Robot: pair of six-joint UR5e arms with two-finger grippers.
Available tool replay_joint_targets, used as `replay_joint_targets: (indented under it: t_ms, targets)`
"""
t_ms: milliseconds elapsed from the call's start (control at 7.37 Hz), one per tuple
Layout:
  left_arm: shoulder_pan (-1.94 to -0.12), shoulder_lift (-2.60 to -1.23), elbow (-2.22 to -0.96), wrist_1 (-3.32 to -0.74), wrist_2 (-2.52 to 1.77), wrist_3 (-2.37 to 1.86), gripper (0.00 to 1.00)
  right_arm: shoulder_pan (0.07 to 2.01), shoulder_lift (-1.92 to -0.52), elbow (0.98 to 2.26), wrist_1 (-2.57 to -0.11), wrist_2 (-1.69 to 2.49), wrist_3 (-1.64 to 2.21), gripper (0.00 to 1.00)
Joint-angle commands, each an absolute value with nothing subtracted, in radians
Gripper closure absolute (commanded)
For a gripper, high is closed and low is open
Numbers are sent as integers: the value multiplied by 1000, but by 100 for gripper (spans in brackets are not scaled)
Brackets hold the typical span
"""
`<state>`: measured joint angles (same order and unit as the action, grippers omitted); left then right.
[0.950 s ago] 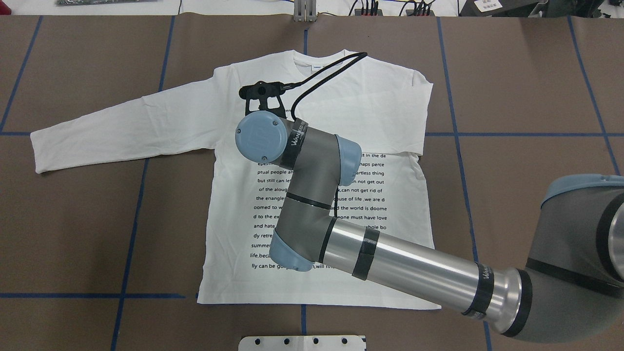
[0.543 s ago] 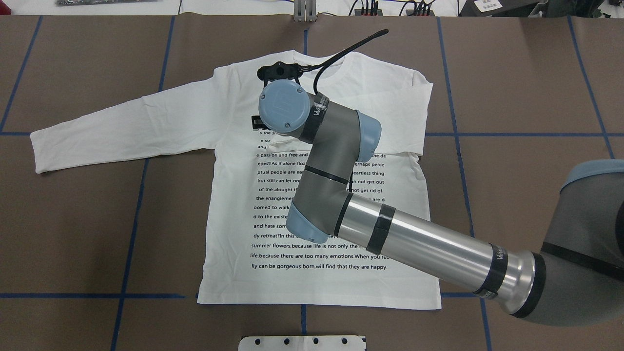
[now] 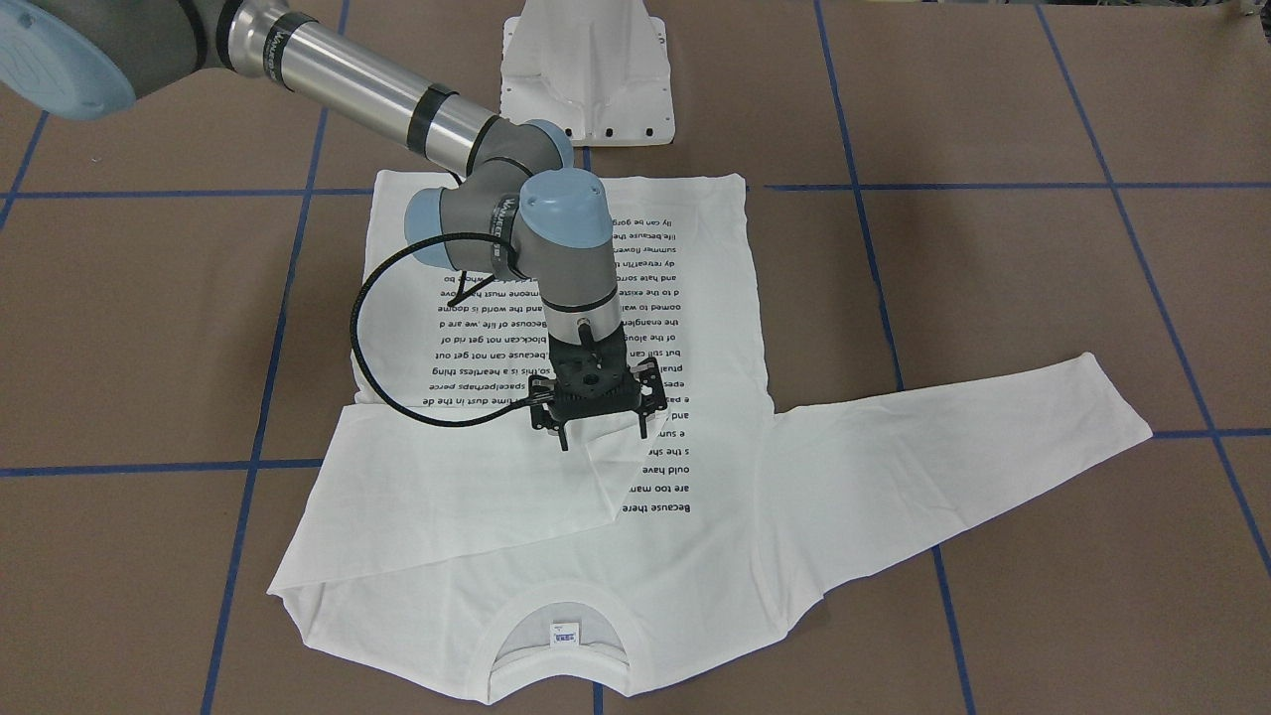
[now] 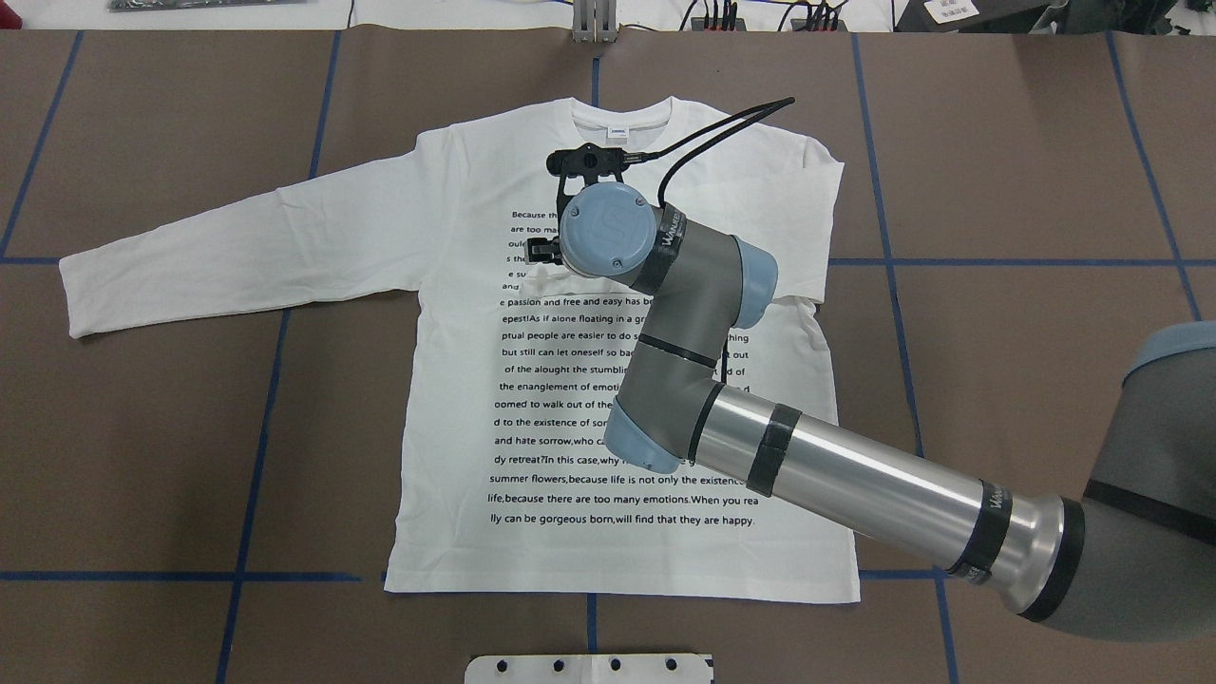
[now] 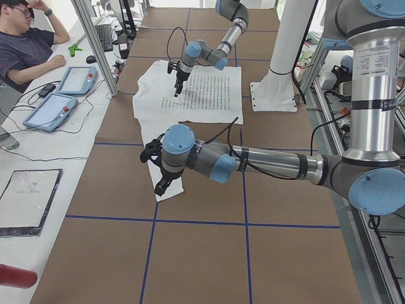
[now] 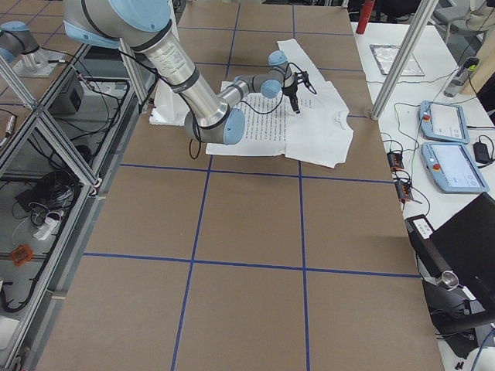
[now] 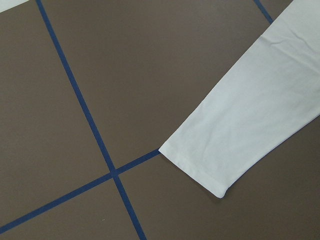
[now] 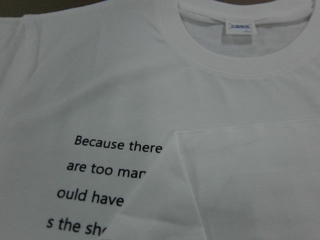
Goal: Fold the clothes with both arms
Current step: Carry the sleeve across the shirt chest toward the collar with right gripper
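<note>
1. Nearest the robot, note the white pedestal base (image 4: 589, 668) at the table's (image 4: 142, 456) near edge. The T-shirt (image 4: 446, 456) lies flat on the brown top, print side up, with its hem just beyond the base.
2. Next out, the block of black printed text (image 4: 551, 405) runs up the chest. The right arm (image 4: 855, 484) reaches in over it from the right and hides part of the lines.
3. Out to the left, the left sleeve (image 4: 237, 247) lies stretched flat, its cuff (image 7: 215, 165) just beside a crossing of blue tape lines (image 7: 85, 115). The left gripper (image 5: 161, 185) hangs over that cuff. You can tell from the side view that its fingers are apart.
4. Farther on, the right sleeve (image 3: 447, 497) is folded in across the chest, its end covering the tails of the top text lines. The right gripper (image 3: 604, 440) points down over that end, fingers spread apart.
5. Farthest, the ribbed collar (image 4: 622, 119) with its small white label (image 8: 241, 27) faces the table's far edge.
</note>
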<state>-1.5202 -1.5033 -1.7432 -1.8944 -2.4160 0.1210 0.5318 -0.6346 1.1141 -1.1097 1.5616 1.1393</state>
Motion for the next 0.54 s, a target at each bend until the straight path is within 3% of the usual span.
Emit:
replay_joint_targets:
  t_ms: [0, 136, 407]
  targets:
    - [-1520, -1503, -1743, -1894, -2416, 121, 0, 522, -629, 1088, -1109, 1528, 1143, 9]
    - [-1520, -1503, -1743, -1894, -2416, 121, 0, 520, -623, 1086, -1108, 1525, 1144, 19]
    - [-1520, -1503, -1743, -1894, -2416, 121, 0, 512, -618, 1085, -1109, 1525, 1146, 56]
